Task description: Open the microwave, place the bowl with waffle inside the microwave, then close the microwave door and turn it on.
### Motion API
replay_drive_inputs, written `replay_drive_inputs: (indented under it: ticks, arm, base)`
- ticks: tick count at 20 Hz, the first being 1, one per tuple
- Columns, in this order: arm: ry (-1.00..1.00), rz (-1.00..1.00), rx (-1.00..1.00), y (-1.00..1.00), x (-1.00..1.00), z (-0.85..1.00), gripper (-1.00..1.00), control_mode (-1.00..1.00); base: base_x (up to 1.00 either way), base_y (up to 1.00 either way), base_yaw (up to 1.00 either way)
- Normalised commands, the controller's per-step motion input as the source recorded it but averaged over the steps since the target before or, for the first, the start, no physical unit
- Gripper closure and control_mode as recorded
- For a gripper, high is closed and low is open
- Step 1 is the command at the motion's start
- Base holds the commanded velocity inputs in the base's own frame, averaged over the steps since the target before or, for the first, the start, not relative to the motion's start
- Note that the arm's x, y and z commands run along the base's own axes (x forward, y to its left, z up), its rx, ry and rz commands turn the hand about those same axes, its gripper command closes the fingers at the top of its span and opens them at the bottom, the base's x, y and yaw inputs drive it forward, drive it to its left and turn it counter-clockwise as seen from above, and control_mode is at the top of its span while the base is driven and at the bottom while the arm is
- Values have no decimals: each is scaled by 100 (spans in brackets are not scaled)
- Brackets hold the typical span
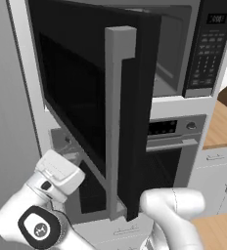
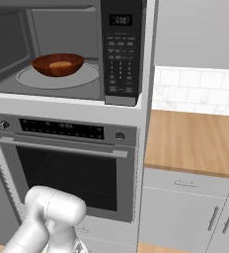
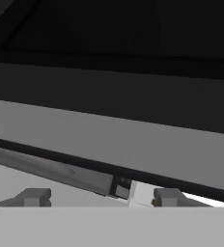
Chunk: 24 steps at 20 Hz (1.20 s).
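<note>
Microwave (image 2: 62, 49) is the big thing to look from. Far to its left hangs the microwave door (image 1: 86, 102), swung wide open, with its tall grey handle (image 1: 116, 117) facing the base camera. Low down beside that door's bottom edge is the white arm. The hand camera is very close to the door's dark glass and grey bottom strip. The gripper (image 3: 102, 198) has its two little tips spread well apart, and nothing is between them. Inside the microwave, on the round turntable (image 2: 57, 76), sits the bowl (image 2: 57, 64), with the waffle (image 2: 60, 64) in it. Right of the bowl is the keypad (image 2: 120, 62). Under the microwave is the oven (image 2: 69, 163). Right of the microwave is a wooden counter (image 2: 195, 143).
</note>
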Motion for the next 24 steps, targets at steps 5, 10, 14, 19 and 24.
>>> replay_drive_inputs:
  ticks: [5, 10, 14, 19, 24]
  arm:
    - [0, 3, 0, -62, 0, 21, -100, -100]
    - [0, 11, 1, -57, 4, 17, -100, -100]
    - [0, 14, 3, -53, 10, 17, -100, -100]
    - [0, 16, 6, -60, 1, 25, -100, -100]
    - [0, 16, 6, -48, 9, 31, -100, -100]
  base:
    - [0, 0, 0]
    - [0, 0, 0]
    - [0, 0, 0]
    - [0, 0, 0]
    - [0, 0, 0]
